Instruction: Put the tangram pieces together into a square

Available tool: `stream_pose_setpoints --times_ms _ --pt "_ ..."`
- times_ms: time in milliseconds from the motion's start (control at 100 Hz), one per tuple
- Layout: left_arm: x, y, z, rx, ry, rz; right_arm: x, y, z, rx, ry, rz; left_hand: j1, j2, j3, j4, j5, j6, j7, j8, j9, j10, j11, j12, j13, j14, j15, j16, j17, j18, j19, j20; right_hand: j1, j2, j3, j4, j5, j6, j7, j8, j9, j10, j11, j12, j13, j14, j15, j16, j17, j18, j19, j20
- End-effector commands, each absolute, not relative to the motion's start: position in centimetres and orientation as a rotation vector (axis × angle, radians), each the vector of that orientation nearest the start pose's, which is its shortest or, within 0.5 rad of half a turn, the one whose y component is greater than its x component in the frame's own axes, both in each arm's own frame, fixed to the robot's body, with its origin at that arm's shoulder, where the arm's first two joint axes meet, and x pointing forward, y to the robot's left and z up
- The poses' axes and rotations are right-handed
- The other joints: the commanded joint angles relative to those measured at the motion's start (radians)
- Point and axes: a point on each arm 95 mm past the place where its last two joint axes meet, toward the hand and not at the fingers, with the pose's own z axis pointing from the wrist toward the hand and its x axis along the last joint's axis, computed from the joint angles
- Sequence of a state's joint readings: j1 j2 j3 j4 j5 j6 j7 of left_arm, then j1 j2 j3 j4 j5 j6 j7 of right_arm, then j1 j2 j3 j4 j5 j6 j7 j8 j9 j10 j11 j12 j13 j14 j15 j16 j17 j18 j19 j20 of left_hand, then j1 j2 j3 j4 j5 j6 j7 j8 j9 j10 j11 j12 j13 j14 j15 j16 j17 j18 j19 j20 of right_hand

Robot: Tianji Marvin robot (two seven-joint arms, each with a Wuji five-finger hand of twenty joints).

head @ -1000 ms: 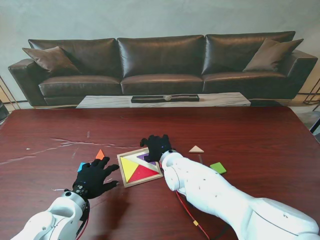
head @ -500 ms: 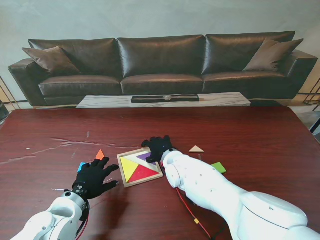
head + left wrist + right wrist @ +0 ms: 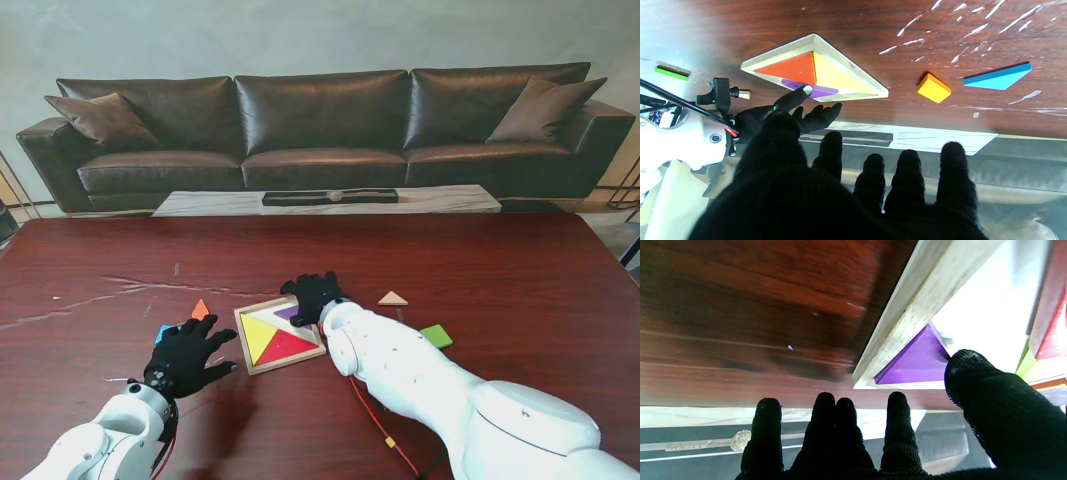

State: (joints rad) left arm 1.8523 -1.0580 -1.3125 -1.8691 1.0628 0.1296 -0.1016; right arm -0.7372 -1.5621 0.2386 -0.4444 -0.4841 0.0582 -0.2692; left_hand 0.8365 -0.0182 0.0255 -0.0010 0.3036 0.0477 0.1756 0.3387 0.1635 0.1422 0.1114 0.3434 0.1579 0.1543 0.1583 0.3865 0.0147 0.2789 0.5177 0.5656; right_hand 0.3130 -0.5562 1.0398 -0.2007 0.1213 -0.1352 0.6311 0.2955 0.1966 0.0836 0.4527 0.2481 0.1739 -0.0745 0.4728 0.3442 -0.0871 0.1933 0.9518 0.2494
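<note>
The wooden tray [image 3: 279,334] sits in the middle of the counter [image 3: 500,270]. A yellow piece [image 3: 258,337], a red piece [image 3: 290,346] and a purple piece [image 3: 915,363] lie inside it. The right hand [image 3: 315,293] is at the tray's far corner, fingers [image 3: 968,373] spread, its thumb touching the purple piece, gripping nothing. The left hand [image 3: 188,357] is held open above the table, left of the tray. An orange piece [image 3: 200,309] and a blue piece [image 3: 163,332] lie near it. A tan piece [image 3: 392,298] and a green piece [image 3: 435,335] lie on the right.
</note>
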Motion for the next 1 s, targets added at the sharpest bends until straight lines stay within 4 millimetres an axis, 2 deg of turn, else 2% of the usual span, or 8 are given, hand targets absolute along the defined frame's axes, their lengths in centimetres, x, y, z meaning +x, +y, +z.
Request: stream_pose_setpoints --times_ms 0,390,990 --pt "32.60 1.00 -32.66 -1.332 1.541 -1.301 53.15 17.14 -39.37 1.162 1.767 1.344 0.037 0.036 -0.022 0.020 0.006 -0.006 -0.001 0.008 -0.028 0.002 -0.016 0.004 -0.011 -0.015 -0.004 0.003 -0.009 0.001 -0.013 -0.002 0.012 -0.010 0.018 0.006 -0.041 0.010 -0.011 0.012 -0.017 0.013 -0.006 -0.009 -0.034 0.000 0.001 -0.006 -0.009 -0.002 0.003 -0.017" --pt "32.61 1.07 -32.71 -1.335 1.544 -1.296 53.27 17.57 -39.53 1.166 1.739 1.361 0.037 0.036 -0.022 0.020 0.006 -0.008 -0.001 0.009 -0.027 0.001 -0.014 0.005 -0.010 -0.015 -0.004 0.003 -0.009 0.002 -0.013 -0.002 0.036 0.040 0.002 0.007 -0.035 -0.005 0.008 0.035 -0.016 0.013 0.035 0.010 -0.031 0.001 0.041 0.008 -0.008 0.001 0.027 -0.013" --pt "32.66 1.12 -32.74 -1.341 1.546 -1.292 53.49 17.56 -39.42 1.178 1.715 1.371 0.038 0.036 -0.022 0.020 0.008 -0.006 0.000 0.009 -0.027 0.002 -0.014 0.004 -0.012 -0.014 -0.005 0.003 -0.010 0.001 -0.015 -0.003 0.062 0.056 0.002 0.010 -0.034 -0.017 0.050 0.042 -0.021 0.018 0.077 0.025 -0.013 0.005 0.048 0.006 -0.009 0.005 0.052 -0.004"
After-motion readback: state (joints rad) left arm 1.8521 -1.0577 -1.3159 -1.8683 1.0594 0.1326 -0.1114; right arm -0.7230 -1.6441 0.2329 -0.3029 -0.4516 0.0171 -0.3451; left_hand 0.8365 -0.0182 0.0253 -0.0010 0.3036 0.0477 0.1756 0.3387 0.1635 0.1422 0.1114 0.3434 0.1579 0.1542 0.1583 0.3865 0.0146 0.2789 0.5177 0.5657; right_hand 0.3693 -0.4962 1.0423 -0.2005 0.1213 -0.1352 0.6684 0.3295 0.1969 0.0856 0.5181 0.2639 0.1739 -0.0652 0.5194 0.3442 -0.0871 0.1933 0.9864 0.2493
